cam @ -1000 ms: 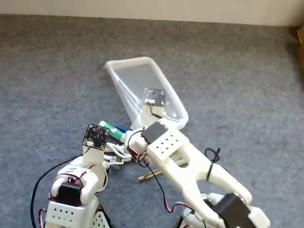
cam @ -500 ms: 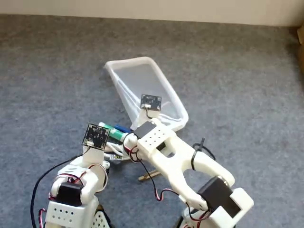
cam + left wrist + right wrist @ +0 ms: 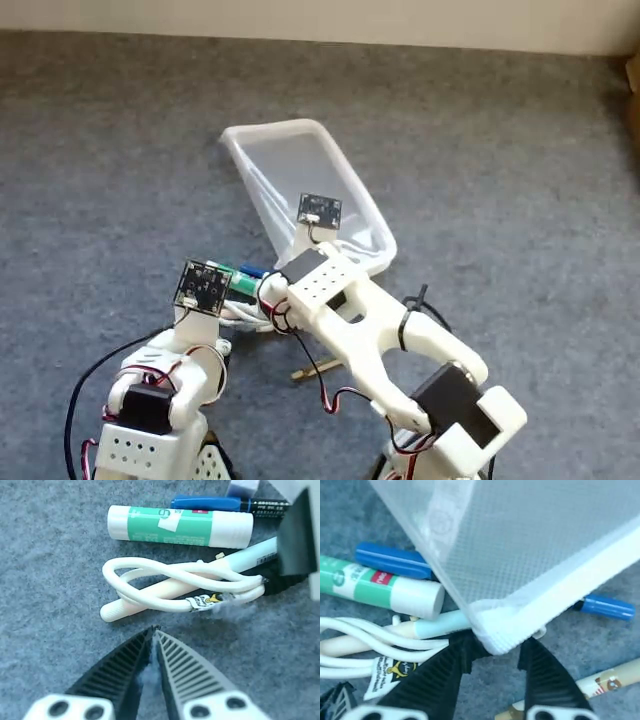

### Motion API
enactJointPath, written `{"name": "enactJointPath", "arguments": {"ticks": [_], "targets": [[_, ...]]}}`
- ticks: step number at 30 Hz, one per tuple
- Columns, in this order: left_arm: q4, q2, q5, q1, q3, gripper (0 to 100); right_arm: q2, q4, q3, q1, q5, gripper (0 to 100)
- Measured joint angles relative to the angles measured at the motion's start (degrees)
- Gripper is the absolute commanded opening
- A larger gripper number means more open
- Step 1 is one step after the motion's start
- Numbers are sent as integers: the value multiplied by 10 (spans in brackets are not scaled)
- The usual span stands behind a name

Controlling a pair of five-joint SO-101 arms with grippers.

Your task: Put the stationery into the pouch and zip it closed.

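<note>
I am closing my right gripper around the near corner of the pouch (image 3: 530,545), while my left gripper (image 3: 154,632), jaws together and empty, is hovering over the carpet (image 3: 50,605) just beside the white cable (image 3: 165,577), pale pen (image 3: 145,596), glue stick (image 3: 180,526) and blue pen (image 3: 210,503), all lying outside the pouch.

A grey, carpet-like tabletop (image 3: 520,150) carries everything. A pale beige strip (image 3: 320,20) runs along its far edge, and a brown object (image 3: 634,90) sits at the far right corner, mostly cut off.
</note>
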Motion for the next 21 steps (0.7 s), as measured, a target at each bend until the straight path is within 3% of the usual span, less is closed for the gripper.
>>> {"name": "enactJointPath", "arguments": {"ticks": [6,9,21], "targets": [[0,0,0,0,0,5,5,-22,-1,18,0,87],[0,0,0,0,0,5,5,-22,-1,32,2,0],[0,0,0,0,0,5,-11,152,-53,121,227,5]]}}
